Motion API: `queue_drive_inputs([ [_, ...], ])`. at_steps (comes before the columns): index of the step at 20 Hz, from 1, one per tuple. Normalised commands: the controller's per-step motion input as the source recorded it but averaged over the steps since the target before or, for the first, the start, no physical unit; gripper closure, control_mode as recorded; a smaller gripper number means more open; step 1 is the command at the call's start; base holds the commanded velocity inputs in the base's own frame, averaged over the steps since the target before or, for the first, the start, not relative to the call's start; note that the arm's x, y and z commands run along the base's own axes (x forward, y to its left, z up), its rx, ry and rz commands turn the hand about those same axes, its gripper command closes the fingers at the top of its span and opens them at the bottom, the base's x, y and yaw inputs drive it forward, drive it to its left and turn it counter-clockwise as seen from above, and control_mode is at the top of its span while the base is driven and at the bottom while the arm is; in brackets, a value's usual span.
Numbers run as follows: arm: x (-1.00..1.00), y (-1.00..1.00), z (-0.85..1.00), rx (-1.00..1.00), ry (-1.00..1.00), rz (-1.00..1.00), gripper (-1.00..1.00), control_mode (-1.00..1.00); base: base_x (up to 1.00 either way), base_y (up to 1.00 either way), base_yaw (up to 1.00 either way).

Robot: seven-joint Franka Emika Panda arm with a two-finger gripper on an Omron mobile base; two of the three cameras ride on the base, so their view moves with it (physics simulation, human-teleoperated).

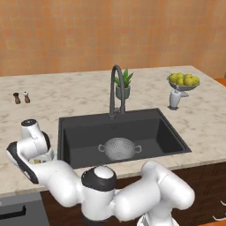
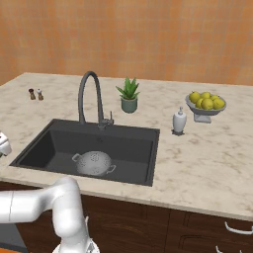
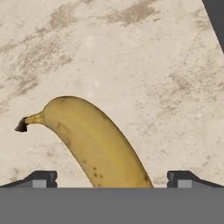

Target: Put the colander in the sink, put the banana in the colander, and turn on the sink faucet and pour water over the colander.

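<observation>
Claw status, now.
Claw: open, holding nothing; its fingertips stand either side of the banana lying on the counter.

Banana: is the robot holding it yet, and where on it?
No. The gripper is open, its fingertips on either side of the banana, which lies on the counter.

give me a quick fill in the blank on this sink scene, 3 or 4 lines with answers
1. The colander sits inside the ____.
2. The banana lies on the counter between the fingertips of the ____ gripper.
3. The bowl of yellow-green fruit stands ____ the sink.
4. No water runs from the ____.

Answers: sink; open; outside; faucet
</observation>
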Motion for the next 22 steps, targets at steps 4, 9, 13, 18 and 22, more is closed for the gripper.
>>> queue_drive_inputs([
  [4,0.11,0.18,-0.51,-0.13,0.00,0.04,-1.00,-1.00,0.00,0.00,0.00],
  [9,0.04,0.11,-0.52,-0.14,0.00,0.02,1.00,-1.00,0.00,0.00,0.00],
  [13,-0.01,-0.16,-0.09,-0.04,-0.02,0.00,1.00,-1.00,0.00,0.00,0.00],
  [18,0.00,-0.92,0.02,0.00,-0.01,-0.21,1.00,-1.00,0.00,0.00,0.00],
  [22,-0.02,-1.00,0.12,0.00,-0.05,-0.34,1.00,-1.00,0.00,0.00,0.00],
])
